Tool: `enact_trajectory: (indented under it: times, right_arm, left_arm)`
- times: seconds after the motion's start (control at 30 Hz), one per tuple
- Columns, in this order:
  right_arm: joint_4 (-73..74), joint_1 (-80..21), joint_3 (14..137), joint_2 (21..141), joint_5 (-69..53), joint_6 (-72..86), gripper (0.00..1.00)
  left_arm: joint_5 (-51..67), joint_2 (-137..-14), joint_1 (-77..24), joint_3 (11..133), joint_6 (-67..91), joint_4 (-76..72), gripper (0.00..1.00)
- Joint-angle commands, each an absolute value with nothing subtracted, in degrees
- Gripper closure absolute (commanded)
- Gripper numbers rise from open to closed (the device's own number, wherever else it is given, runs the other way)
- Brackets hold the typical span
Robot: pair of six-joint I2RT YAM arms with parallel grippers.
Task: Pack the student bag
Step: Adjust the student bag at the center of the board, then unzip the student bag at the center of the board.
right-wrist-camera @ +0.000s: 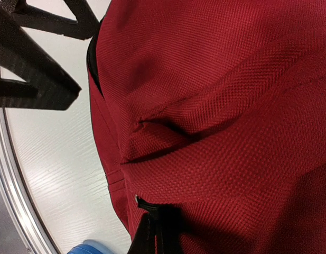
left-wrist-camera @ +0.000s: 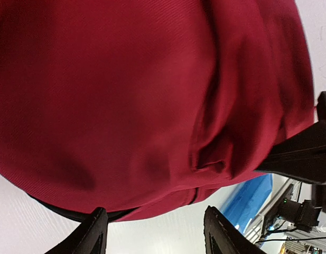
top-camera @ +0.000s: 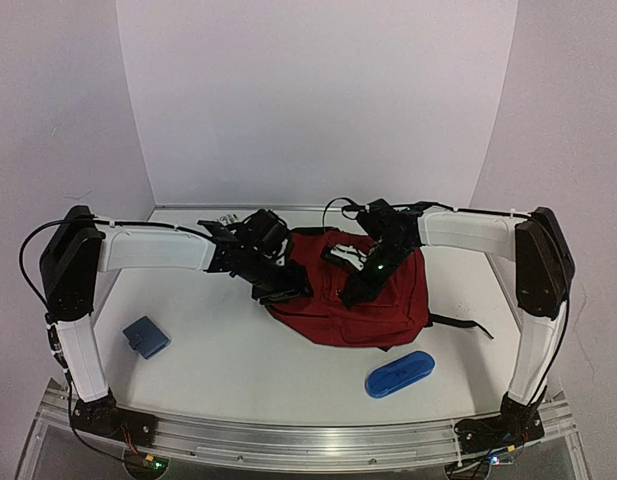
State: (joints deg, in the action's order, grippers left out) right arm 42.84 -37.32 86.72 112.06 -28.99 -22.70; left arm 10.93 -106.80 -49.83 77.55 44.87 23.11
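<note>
The student bag (top-camera: pixel 373 305), dark red fabric with black straps, lies in the middle of the table and fills both wrist views (left-wrist-camera: pixel 126 90) (right-wrist-camera: pixel 231 106). My left gripper (top-camera: pixel 284 291) hovers at the bag's left edge. Its jaws stand open (left-wrist-camera: pixel 160 230) over bare table, with the bag's hem just beyond the fingertips. My right gripper (top-camera: pixel 354 294) rests on top of the bag. It is shut (right-wrist-camera: pixel 155 222) on a small black pull tab (right-wrist-camera: pixel 148 203) at a seam in the fabric.
A blue oblong case (top-camera: pixel 400 374) lies in front of the bag, near the front rail. A small blue square pouch (top-camera: pixel 146 336) sits at the front left. Small pale items (top-camera: pixel 228 217) lie by the back wall. A black strap (top-camera: pixel 466 324) trails right of the bag.
</note>
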Motion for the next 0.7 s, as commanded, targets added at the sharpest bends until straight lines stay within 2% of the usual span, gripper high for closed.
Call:
enact_trajectory:
  times: [0.0, 0.27, 0.47, 0.67]
  right_arm:
    - [42.23, -37.54, 89.44, 107.56, -27.93, -20.18, 1.00]
    - [43.51, -37.27, 92.60, 105.74, -27.38, -18.38, 1.00]
    - [44.56, -36.52, 95.11, 105.46, -27.48, -16.96, 1.00]
    - [44.97, -36.43, 94.60, 106.24, -27.96, -16.75, 1.00]
  left_arm:
    - [10.18, -103.10, -50.42, 75.81, 41.71, 18.74, 0.38]
    - [9.90, -109.88, -54.39, 80.98, 33.35, 15.94, 0.40]
    - [10.34, -110.97, -54.71, 81.40, 29.50, 9.63, 0.40]
    - [8.51, -113.00, -55.76, 85.33, 26.53, 10.43, 0.39]
